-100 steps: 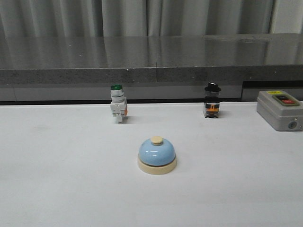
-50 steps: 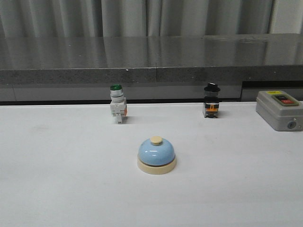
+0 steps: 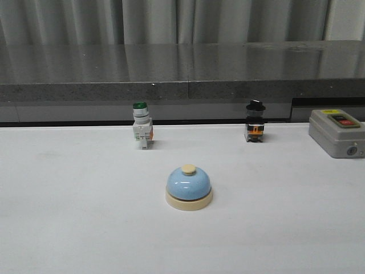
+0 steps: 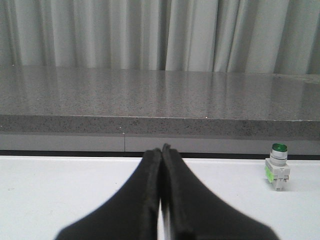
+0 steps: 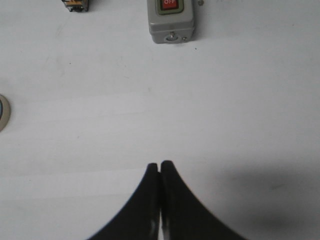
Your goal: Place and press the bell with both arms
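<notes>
The light-blue bell [image 3: 189, 187] with cream base and cream button stands upright on the white table, in the middle of the front view. Only the edge of its cream base [image 5: 2, 112] shows in the right wrist view. No arm shows in the front view. My left gripper [image 4: 161, 148] is shut and empty, pointing level toward the grey ledge; the bell is out of its view. My right gripper [image 5: 159, 164] is shut and empty, above bare table, well apart from the bell.
A green-capped white switch [image 3: 141, 125] and a black-capped switch [image 3: 255, 121] stand behind the bell. A grey ON/OFF button box [image 3: 336, 132] sits at the far right. A dark grey ledge [image 3: 182, 83] runs along the table's back edge.
</notes>
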Robot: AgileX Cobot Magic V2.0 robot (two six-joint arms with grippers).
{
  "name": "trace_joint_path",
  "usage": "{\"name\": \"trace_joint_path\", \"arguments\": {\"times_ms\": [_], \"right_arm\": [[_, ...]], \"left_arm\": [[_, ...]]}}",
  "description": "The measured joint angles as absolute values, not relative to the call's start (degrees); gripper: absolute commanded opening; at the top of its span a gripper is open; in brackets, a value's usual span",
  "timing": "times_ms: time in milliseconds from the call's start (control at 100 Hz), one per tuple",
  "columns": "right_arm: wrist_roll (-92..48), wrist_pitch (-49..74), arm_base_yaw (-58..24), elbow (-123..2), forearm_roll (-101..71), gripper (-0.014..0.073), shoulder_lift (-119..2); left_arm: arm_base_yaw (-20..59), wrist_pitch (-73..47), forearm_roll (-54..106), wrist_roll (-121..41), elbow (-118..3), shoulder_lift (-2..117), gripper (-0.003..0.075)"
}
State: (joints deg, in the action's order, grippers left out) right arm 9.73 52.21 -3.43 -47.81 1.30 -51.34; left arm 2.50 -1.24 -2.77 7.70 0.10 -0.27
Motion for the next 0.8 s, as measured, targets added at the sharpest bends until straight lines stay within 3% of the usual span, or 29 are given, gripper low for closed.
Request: {"name": "trace_joint_path", "arguments": {"times_ms": [390,800], "right_arm": [[8.7,47.5,-15.6,-48.2,-1.3,-0.0060,-62.2],[8.7,44.8,-27.7,-62.4,-2.1,-0.0060,-84.1]], "left_arm": [[2.5,-1.2,-2.8,7.7,0.1,-0.3,-0.0020],[2.5,-1.2,-2.7,9.0,0.1,-0.3,-0.0020]]}}
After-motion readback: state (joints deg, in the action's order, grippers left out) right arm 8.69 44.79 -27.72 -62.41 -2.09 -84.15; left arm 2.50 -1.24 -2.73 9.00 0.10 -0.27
